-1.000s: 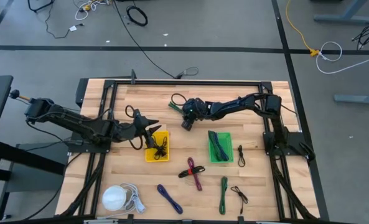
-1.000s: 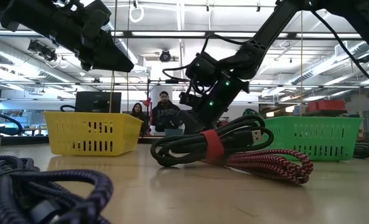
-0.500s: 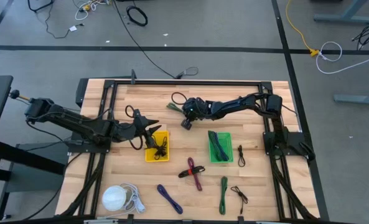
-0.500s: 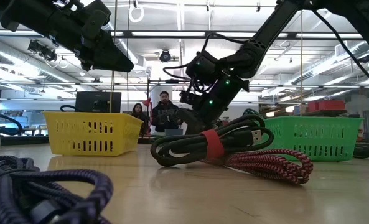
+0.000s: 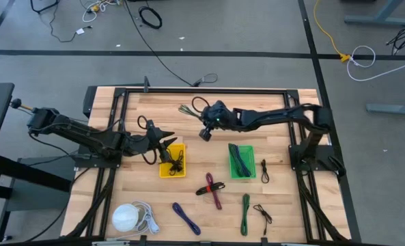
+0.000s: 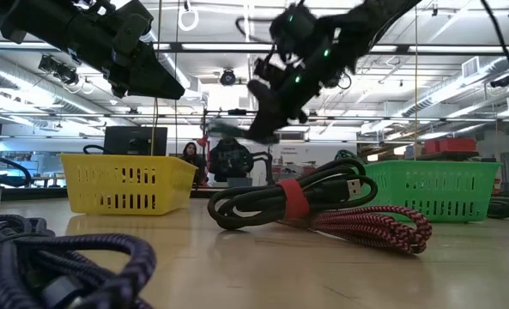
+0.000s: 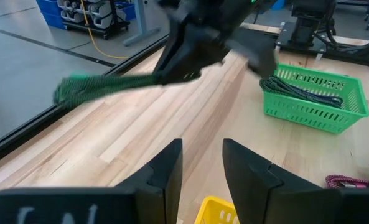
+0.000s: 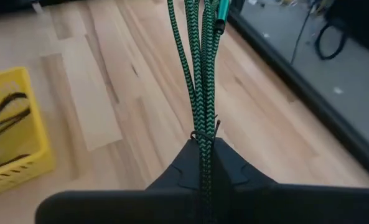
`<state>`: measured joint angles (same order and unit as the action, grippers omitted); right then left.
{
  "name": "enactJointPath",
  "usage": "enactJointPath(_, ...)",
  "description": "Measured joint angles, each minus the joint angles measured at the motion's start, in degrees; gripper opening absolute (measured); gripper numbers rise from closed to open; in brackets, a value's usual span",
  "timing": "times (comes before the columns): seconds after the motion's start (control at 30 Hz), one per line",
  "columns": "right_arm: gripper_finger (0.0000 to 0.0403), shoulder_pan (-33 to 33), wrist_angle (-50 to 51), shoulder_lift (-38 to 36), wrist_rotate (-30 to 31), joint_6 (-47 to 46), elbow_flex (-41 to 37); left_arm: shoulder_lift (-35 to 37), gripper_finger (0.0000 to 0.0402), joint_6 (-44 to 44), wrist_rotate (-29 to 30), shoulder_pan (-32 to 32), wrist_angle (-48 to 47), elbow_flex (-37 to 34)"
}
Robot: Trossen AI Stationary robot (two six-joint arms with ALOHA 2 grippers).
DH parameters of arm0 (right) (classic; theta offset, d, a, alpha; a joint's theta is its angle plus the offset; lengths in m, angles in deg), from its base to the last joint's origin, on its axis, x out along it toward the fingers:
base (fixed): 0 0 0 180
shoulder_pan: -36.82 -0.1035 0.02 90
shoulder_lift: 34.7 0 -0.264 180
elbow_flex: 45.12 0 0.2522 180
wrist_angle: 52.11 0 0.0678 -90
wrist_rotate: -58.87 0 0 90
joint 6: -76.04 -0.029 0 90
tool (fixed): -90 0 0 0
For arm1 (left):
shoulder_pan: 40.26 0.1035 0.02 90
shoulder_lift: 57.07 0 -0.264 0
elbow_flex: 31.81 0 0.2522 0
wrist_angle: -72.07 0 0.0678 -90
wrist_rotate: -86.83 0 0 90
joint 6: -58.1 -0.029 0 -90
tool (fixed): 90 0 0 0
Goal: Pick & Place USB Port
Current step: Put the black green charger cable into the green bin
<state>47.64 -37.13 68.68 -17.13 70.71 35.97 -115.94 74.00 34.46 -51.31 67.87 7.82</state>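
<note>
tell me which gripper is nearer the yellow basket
Left. The left gripper hovers at the yellow basket's far left corner, fingers apart. The right gripper is farther off toward the table's far side, shut on a green cable.

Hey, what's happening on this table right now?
The right gripper is shut on a green braided cable bundle, held off the wooden table near its far edge. The left gripper hovers over the yellow plastic basket. A green plastic basket already holds dark cables.
</note>
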Motion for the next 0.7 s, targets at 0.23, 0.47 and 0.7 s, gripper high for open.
enactJointPath(0.23,0.0010,-4.91,8.19,-9.42,10.45,0.01,0.02,0.00,0.0119,0.04,0.00,-0.09,-0.15,0.00)
enactJointPath(0.47,0.0010,-11.33,16.97,-17.40,19.55,-3.80,0.04,0.00,0.0119,0.25,-1.96,-0.09,-0.48,0.00)
enactJointPath(0.7,0.0010,-18.15,25.19,-22.80,26.13,-9.43,0.04,0.00,0.0119,0.39,-2.63,-0.07,-0.48,-0.02)
